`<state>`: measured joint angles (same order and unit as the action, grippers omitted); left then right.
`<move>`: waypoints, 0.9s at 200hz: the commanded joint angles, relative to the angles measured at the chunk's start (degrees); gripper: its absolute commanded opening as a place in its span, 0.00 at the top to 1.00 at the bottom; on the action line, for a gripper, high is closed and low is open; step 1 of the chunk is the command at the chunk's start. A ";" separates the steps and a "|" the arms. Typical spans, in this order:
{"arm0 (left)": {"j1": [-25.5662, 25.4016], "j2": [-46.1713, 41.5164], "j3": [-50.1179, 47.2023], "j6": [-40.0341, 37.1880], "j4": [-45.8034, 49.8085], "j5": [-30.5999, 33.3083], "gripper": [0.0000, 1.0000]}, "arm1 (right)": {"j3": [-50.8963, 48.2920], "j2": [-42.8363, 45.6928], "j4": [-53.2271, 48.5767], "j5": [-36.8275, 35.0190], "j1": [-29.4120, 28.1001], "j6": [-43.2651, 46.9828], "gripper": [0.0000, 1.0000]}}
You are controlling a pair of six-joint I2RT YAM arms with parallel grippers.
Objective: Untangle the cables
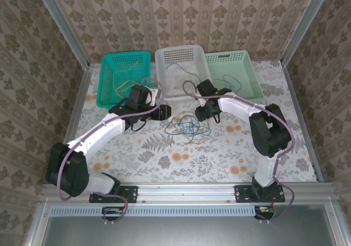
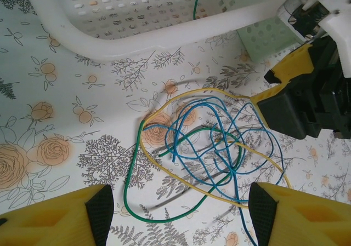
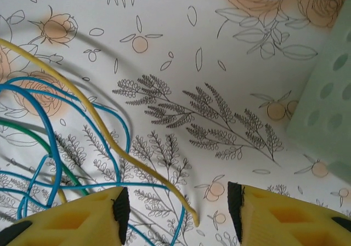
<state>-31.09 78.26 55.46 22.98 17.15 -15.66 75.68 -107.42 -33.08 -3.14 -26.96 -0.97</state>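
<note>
The cables (image 1: 189,126) lie in a loose tangle on the flowered table between my two grippers. In the left wrist view a yellow strand (image 2: 186,183), several blue loops (image 2: 232,171) and a dark green loop (image 2: 125,199) cross one another. My left gripper (image 2: 178,213) hovers open high beside the tangle's far left edge, and the green loop and the yellow strand show between its fingers. My right gripper (image 3: 178,210) is open too, low over the table. The yellow cable's free end (image 3: 194,221) lies between its pads, touching neither. The blue loops (image 3: 49,136) are to its left.
Three baskets stand side by side at the back: teal (image 1: 123,76), white (image 1: 181,70) and light green (image 1: 233,73), each with a thin wire inside. The white basket's rim (image 2: 137,40) lies just beyond the tangle. The right gripper (image 2: 285,106) is close on the tangle's far right.
</note>
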 commanded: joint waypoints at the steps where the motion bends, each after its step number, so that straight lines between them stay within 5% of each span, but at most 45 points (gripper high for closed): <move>1: -0.20 -0.04 -0.27 1.37 -0.91 -0.15 0.31 | 2.18 -1.94 -0.93 -1.13 -0.47 2.81 0.46; 125: 0.07 -0.21 -0.10 0.93 0.33 0.63 0.31 | 2.77 -5.53 0.45 2.18 -1.05 4.75 0.56; 180: 0.24 -0.30 -0.36 1.19 0.08 0.81 0.31 | 2.98 -5.68 0.05 2.78 -1.12 4.66 0.68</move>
<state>-31.07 78.26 55.48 23.57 17.12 -15.20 78.17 -111.77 -31.00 -1.23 -27.64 3.05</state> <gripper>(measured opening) 0.690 0.322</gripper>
